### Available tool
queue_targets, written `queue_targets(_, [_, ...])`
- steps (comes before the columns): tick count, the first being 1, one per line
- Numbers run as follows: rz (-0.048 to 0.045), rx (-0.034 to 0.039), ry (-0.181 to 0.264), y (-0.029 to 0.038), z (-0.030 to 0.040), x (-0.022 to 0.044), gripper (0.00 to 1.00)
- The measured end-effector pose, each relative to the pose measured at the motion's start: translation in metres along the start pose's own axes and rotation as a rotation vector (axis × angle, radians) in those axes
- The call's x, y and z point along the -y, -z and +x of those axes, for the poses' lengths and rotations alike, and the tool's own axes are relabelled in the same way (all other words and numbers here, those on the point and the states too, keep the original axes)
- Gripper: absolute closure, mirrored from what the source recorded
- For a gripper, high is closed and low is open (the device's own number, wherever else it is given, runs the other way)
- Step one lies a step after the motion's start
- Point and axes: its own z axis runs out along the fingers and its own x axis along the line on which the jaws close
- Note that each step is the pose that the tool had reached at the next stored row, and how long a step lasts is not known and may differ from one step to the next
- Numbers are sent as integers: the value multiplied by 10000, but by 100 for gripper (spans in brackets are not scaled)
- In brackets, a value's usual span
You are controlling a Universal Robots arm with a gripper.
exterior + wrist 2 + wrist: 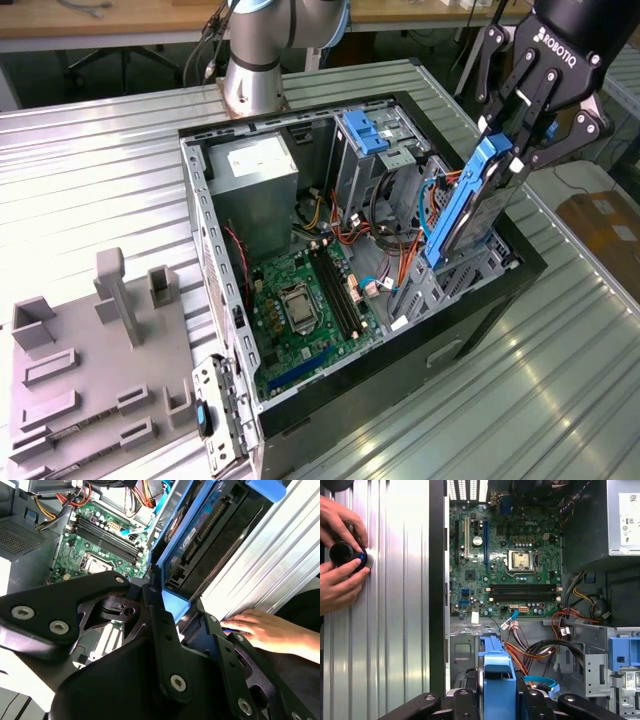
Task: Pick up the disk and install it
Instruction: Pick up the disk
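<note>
At the exterior view's left, we see a pale grey plastic fixture plate with upright posts point(90, 400) lying on the ribbed silver metal table point(100, 170), well apart from the work. Next comes the open black-and-grey metal computer case point(200, 240), laid on its side so that its inside faces up. It holds a green motherboard point(300, 310) on its floor, a large grey metal box with a white sticker point(255, 180) at the far wall, and a bare blue plastic bracket point(365, 130) in an upper bay. Toward the exterior view's right stands the flat silver-grey metal disk with blue plastic rails point(458, 212). It is tilted nearly upright, with its lower end at the mouth of the grey metal drive cage point(470, 280) by the case's edge. The black multi-link gripper point(503, 150) pinches the disk's upper end, closed on the blue rail. We judge that this grip leaves the lower end free to meet the cage slot. The disk looks to us not yet seated.
</note>
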Motion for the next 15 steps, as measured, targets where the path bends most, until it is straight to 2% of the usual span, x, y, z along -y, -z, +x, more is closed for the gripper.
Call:
queue_targets(11, [-89, -3, 48, 0, 0, 28, 63])
queue_targets(15, [-154, -4, 48, -15, 0, 30, 63])
